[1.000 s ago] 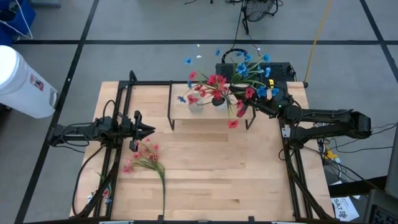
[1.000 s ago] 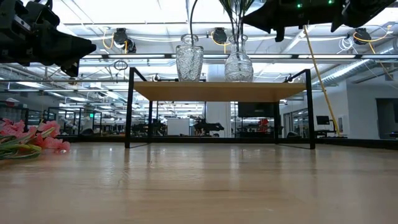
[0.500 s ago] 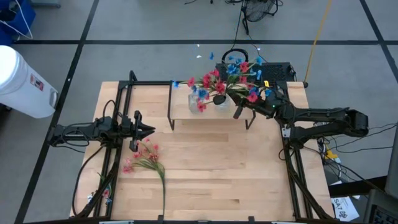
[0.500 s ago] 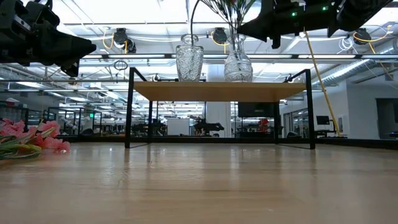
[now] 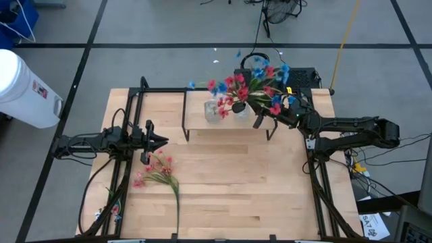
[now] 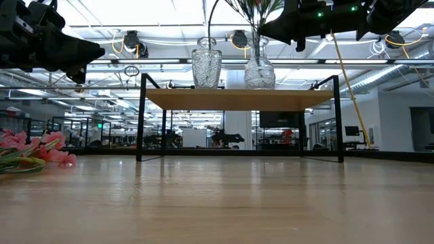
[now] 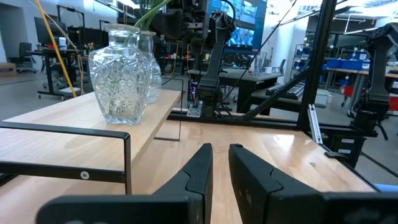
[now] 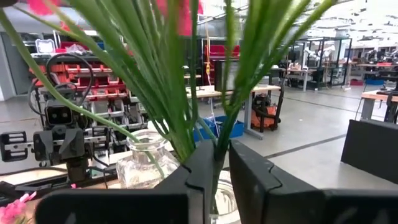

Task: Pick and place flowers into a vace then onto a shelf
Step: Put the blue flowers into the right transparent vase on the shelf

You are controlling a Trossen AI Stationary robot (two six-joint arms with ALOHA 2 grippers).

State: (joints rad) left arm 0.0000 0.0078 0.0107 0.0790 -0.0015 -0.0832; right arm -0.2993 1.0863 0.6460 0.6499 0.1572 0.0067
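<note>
Flower stems [image 8: 186, 112] seemingly between right pincer [image 8: 214, 168] fingers.

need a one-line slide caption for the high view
Right gripper beside the clear glass vase of red and blue flowers on the light-wood shelf; pink flowers lie by the left gripper.

Room looks like a big open lab. Grey floor [image 5: 169, 27] marked with dark tape lines, and a white bin [image 5: 23, 81] standing off one corner of the light wood worktop [image 5: 236, 189]. Some black cables [image 5: 280, 10] are piled on the floor past the far edge, plus a yellow cord [image 5: 347, 30] running across. Looking level, there are bright ceiling lights [image 6: 169, 13], benches and a dark monitor [image 6: 271, 119] further back, and red storage bins [image 8: 93, 71] on racks.
</note>
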